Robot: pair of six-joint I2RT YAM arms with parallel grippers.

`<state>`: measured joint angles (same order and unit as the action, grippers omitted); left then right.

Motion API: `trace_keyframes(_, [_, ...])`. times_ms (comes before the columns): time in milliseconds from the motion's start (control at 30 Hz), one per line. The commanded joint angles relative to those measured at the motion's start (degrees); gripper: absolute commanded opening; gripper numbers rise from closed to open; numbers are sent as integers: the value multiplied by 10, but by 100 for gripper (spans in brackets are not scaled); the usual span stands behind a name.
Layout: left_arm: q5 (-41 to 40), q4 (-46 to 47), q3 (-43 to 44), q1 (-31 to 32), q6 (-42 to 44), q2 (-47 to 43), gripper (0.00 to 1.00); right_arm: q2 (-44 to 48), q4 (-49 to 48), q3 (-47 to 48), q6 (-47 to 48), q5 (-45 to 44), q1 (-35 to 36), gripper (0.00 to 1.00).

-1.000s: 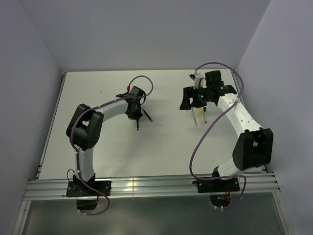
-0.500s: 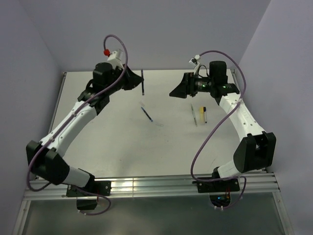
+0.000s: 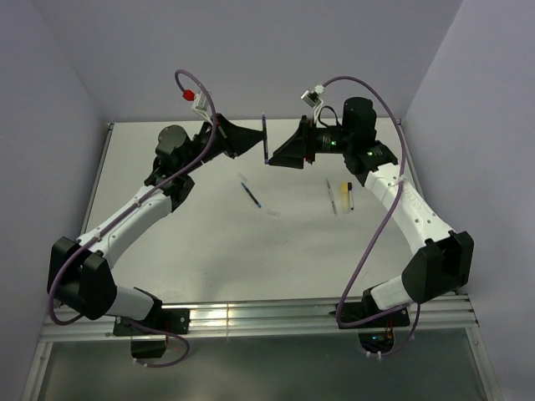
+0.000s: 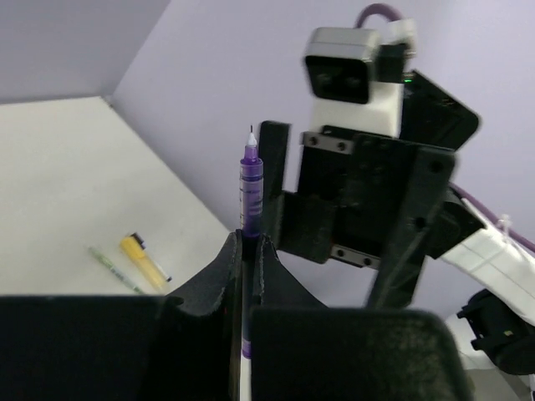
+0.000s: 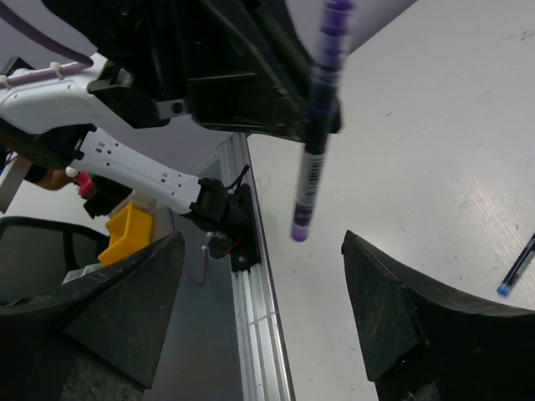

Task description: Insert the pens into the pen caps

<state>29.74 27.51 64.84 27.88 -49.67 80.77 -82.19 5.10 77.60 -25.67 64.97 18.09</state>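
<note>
**Colleague:** What is your left side doing?

**Me:** I have the left tool (image 3: 256,144) raised off the tabletop (image 3: 184,242), in the upper middle of the overhead view. It is clamped tight on the purple pen (image 3: 265,134). On the left wrist camera my fingers (image 4: 230,267) pinch the barrel near its middle. The pen stands upright at the centre of that frame, fine tip at the top.

**Colleague:** And the right?

**Me:** My right tool (image 3: 282,152) faces the pen from the right with its jaws spread wide and nothing in them. On the right wrist camera the pen hangs in the upper middle of the frame, slightly tilted, ahead of the gap between my two fingers (image 5: 125,309). I can't tell whether it is inside that gap or just short of it.

**Colleague:** Where is everything else?

**Me:** The yellow cap (image 3: 348,190) lies on the tabletop right of centre, below the right tool in the overhead view. The pale pen (image 3: 332,197) lies just beside it on its left. A blue stick (image 3: 252,195) lies near the middle of the tabletop, well apart from those two. Its end also shows at the right edge of the right wrist frame.
</note>
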Motion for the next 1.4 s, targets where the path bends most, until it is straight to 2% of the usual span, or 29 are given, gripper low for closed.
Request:
trace_keyframes(0, [16, 97, 6, 12, -37, -14, 0, 4, -35, 18, -8, -13, 0, 81])
trace_keyframes(67, [7, 98, 6, 17, -40, -11, 0, 2, -47, 11, -20, -15, 1, 75])
trace_keyframes(233, [1, 106, 6, 24, -52, -4, 0, -2, -83, 13, -44, -14, 7, 68])
trace_keyframes(400, [-12, 111, 0, 27, -67, -4, 0, -4, -129, 8, -70, -19, 9, 49])
trace_keyframes(500, [-17, 113, 1, 29, -72, 0, 0, -11, -162, -2, -97, -14, 12, 46])
trace_keyframes(800, [-31, 109, 10, 30, -77, 6, 0, -21, -190, -6, -126, -12, 24, 46])
trace_keyframes(1000, [-32, 120, 13, 30, -82, 8, 0, -19, -203, -14, -140, -13, 26, 38])
trace_keyframes(1100, [-33, 120, 13, 30, -85, 9, 0, -19, -210, -18, -143, -13, 25, 27])
trace_keyframes(1133, [-33, 120, 13, 31, -87, 9, 0, -19, -212, -19, -144, -13, 25, 20])
trace_keyframes(1267, [-32, 119, 14, 30, -88, 9, 0, -19, -215, -23, -147, -11, 24, 0])
trace_keyframes(1300, [-30, 116, 15, 30, -86, 9, 5, -18, -215, -26, -145, -13, 22, 0])
trace_keyframes(1367, [-21, 96, 21, 26, -71, 8, 32, -14, -215, -38, -146, -13, 16, 0])
